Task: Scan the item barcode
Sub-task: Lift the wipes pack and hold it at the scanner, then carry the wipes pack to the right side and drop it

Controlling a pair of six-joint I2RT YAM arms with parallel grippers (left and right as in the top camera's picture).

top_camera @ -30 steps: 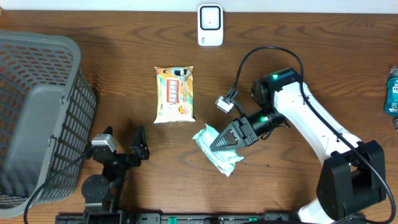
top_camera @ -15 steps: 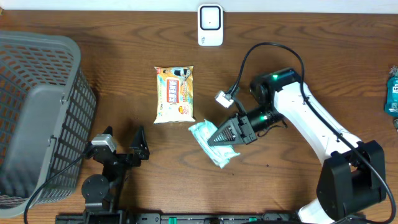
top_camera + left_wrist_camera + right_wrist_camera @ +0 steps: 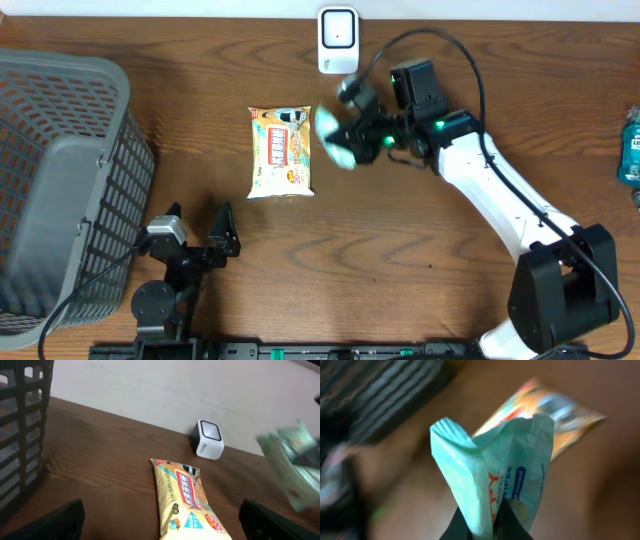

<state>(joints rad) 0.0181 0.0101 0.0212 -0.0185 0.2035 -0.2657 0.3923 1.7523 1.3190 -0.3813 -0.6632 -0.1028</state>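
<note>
My right gripper is shut on a pale green packet and holds it in the air, just in front of the white scanner at the table's far edge. In the right wrist view the packet rises from between my shut fingers, sharp. From the left wrist camera the same packet shows at the right, off the table, with the scanner to its left. My left gripper rests open near the front edge, holding nothing.
A yellow snack packet lies flat left of the held packet. A grey mesh basket fills the left side. A blue item lies at the right edge. The right arm's cable loops near the scanner.
The right arm has lifted the green packet off the table and carried it away from the front, toward the scanner. The left arm has not moved.
</note>
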